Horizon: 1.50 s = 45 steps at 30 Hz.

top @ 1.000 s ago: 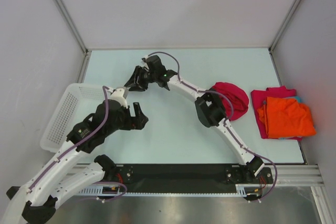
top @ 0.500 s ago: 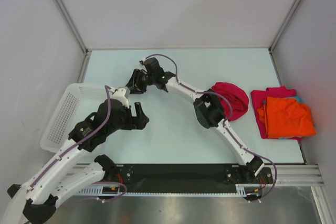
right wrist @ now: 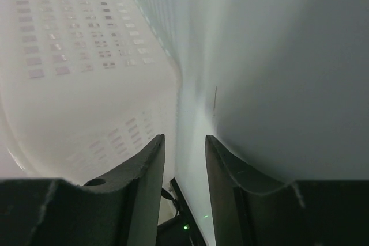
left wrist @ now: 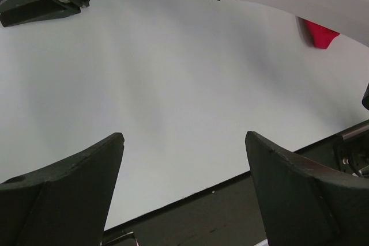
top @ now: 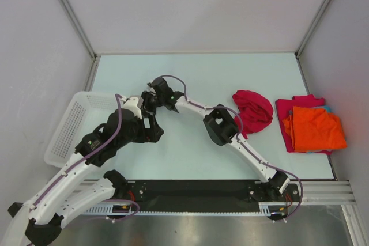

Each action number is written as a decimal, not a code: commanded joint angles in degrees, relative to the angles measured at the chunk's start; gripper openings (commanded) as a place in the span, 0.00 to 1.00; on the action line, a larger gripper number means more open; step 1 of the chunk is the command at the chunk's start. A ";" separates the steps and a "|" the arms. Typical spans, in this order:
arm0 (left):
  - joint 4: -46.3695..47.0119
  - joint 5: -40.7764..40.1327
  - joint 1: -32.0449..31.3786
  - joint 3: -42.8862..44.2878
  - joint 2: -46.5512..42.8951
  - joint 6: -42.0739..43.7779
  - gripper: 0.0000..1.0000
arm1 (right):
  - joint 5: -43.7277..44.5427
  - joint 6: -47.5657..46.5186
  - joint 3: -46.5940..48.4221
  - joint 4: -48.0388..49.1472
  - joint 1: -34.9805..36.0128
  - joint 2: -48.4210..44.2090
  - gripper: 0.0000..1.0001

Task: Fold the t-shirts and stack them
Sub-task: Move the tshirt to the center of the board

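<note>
Tom: Where is the red t-shirt (top: 253, 109)?
Mia: It lies in a lump on the surface (top: 230, 73), on the right side, just beside the pile (top: 314, 131) of folded t-shirts with orange on top
Tom: Are the grippers near it?
Mia: No. Both are well apart from it, over on the left by the white basket (top: 72, 122). The red t-shirt lies off to the right of both
Tom: Is anything in them?
Mia: No. The left gripper (left wrist: 183, 139) has its fingers wide apart over the bare surface. The right gripper (right wrist: 184, 139) has its fingers close, with a thin gap and nothing in between. It points at the basket
Tom: Which arm should go for it?
Mia: I think the right one. Its base is on the t-shirt's side, and its elbow is just beside the lump. The gripper has to swing to the right
Tom: Which way is the lump long?
Mia: A bit longer from far to near, but it is so bunched up that I cannot tell where the sleeves are
</note>
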 commanded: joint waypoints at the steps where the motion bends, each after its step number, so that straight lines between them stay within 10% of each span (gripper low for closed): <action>1: 1.54 -0.09 0.38 0.07 0.38 1.25 0.92 | -3.98 2.55 5.05 5.15 1.05 -0.03 0.38; 10: 2.06 0.18 0.38 -0.29 0.65 1.34 0.91 | -11.37 4.05 6.02 10.34 4.22 -0.21 0.00; 38: -2.68 -1.58 0.38 2.35 -3.05 1.08 0.92 | -19.54 14.68 10.07 23.52 6.95 6.12 0.00; 45: -2.68 -1.67 0.38 0.77 -2.78 0.81 0.91 | -13.50 2.74 -0.71 15.35 2.92 -1.51 0.00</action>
